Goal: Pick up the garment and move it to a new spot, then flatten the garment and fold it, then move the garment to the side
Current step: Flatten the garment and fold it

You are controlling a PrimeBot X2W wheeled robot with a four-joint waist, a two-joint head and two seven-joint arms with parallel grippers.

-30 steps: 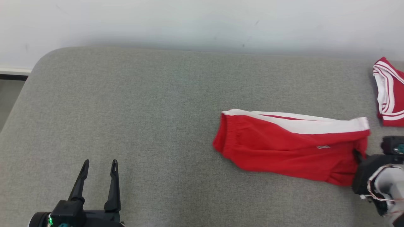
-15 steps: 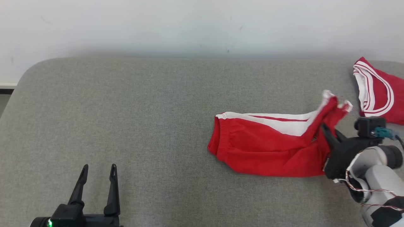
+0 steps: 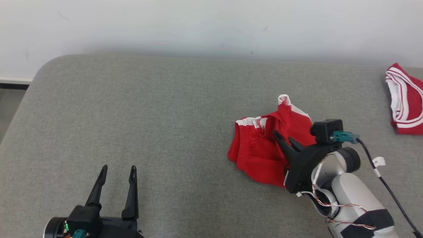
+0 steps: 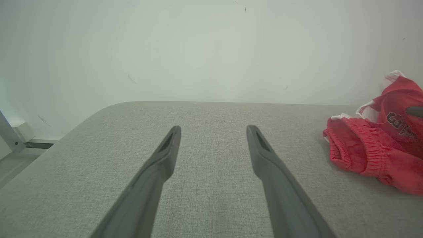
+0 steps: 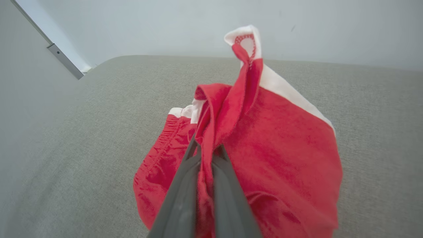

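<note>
My left gripper [image 3: 119,167] sits at the near edge of the grey cushion [image 3: 165,109], with its fingers spread wide and nothing between them. I judge this a standby position, clear of the fold path.

Farther in, on my right, my right gripper [image 3: 283,138] is clamped tight on a pinch of the red shorts [image 3: 254,155] at the leg end. The right wrist view shows cloth squeezed between both fingers [image 5: 180,198], and the white-trimmed hem corner [image 5: 243,38] stands above the grip. The held end is raised over the elastic waistband [image 3: 246,145], which rests on the cushion. I judge this to be the fold step.

Beyond, at the far right, a second red-and-white garment [image 3: 404,102] lies well apart from the shorts, near the white wall [image 3: 198,23].
</note>
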